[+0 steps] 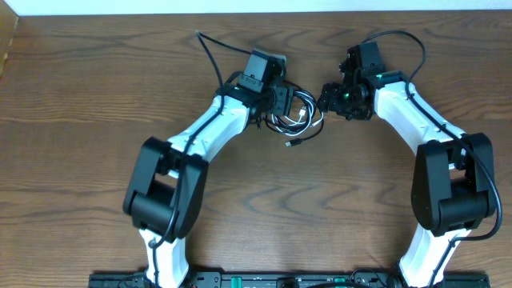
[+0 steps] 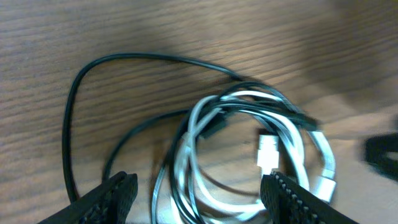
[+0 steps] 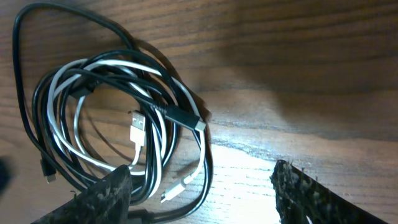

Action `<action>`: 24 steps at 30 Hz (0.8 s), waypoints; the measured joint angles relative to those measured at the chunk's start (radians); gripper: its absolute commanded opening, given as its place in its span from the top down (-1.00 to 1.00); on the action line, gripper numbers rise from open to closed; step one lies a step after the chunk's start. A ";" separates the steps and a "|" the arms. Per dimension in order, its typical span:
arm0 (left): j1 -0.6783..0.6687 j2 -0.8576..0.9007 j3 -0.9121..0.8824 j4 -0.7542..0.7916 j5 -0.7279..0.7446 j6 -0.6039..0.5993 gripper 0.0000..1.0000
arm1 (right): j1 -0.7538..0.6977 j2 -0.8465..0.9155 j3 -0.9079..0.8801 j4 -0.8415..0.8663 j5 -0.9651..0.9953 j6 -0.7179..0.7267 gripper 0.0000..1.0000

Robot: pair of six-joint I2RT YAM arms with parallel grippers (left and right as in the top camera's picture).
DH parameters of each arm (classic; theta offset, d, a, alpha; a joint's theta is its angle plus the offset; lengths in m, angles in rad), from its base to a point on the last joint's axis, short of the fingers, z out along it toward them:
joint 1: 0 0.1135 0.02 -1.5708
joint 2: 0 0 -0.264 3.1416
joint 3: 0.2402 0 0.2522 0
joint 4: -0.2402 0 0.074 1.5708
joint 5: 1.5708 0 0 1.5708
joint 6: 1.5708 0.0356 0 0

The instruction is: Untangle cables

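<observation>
The cables (image 1: 294, 118), some black and one white, lie coiled together in a small bundle on the table between the two arms. My left gripper (image 1: 276, 104) hangs over the bundle's left side and my right gripper (image 1: 332, 100) over its right edge. In the left wrist view the left gripper (image 2: 202, 199) is open, its fingers (image 2: 115, 196) straddling the loops without pinching them. A black loop (image 2: 124, 58) trails out and a white plug (image 2: 267, 151) lies inside the coil. The right gripper (image 3: 202, 193) is open too, with only the coil's outer loops (image 3: 186, 180) between its fingers.
The brown wooden table (image 1: 96, 80) extends around the bundle to a far edge at the top. Thick black wires (image 1: 210, 56) run along the arms. A small black plug end (image 1: 293, 144) lies just in front of the bundle.
</observation>
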 measured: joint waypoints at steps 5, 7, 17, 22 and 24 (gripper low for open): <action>0.000 0.087 0.000 0.063 -0.089 0.036 -0.35 | 0.000 0.000 0.000 -0.001 0.000 -0.005 -0.38; 0.000 0.106 0.000 0.094 -0.102 0.040 -0.32 | 0.000 0.000 0.000 0.000 0.000 -0.005 -0.38; -0.004 0.132 0.000 0.087 -0.123 0.046 0.12 | 0.000 0.000 0.000 0.000 0.000 -0.005 -0.39; -0.015 0.133 0.000 0.056 -0.123 0.054 0.85 | 0.000 0.000 0.000 0.000 0.000 -0.005 -0.39; -0.016 0.133 0.004 0.040 -0.121 0.058 0.85 | 0.000 0.000 0.000 -0.001 0.000 -0.005 -0.39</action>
